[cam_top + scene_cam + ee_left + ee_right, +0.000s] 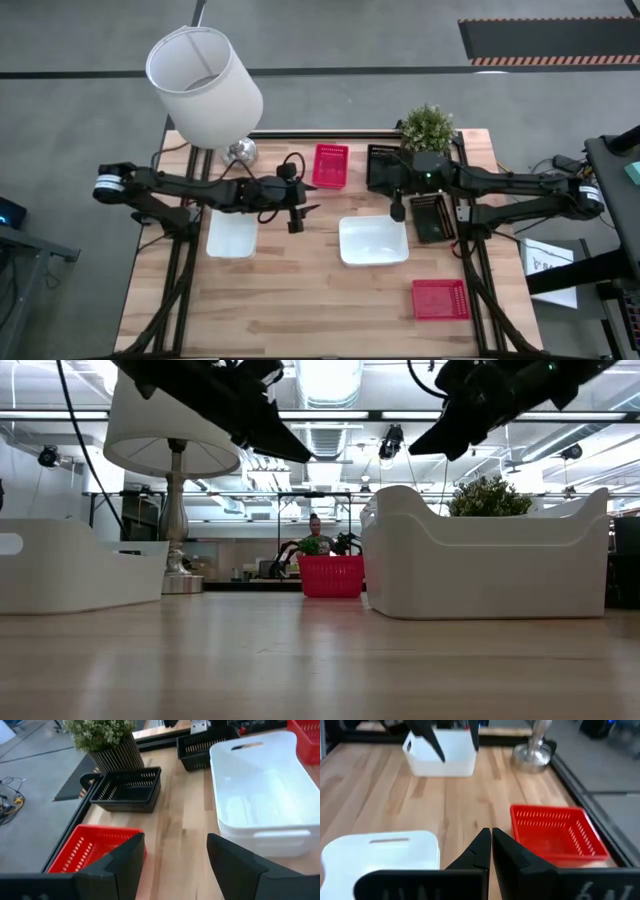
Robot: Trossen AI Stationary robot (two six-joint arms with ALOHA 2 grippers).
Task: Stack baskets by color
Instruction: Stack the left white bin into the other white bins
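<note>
Two white baskets rest on the table, one at the left (232, 236) and one in the middle (373, 241). One red basket (330, 165) lies at the far side, another (440, 298) near the front right. One black basket (385, 166) stands by the plant, a second (433, 217) lies right of the middle white one. My left gripper (298, 214) hovers open above the table between the white baskets, holding nothing (175, 845). My right gripper (397, 211) hovers shut and empty (491, 840) over the far edge of the middle white basket (380, 851).
A lamp with a white shade (205, 85) and a metal base (240, 151) stands at the far left. A potted plant (428, 127) stands at the far right. Bare wood lies along the near edge (300, 310).
</note>
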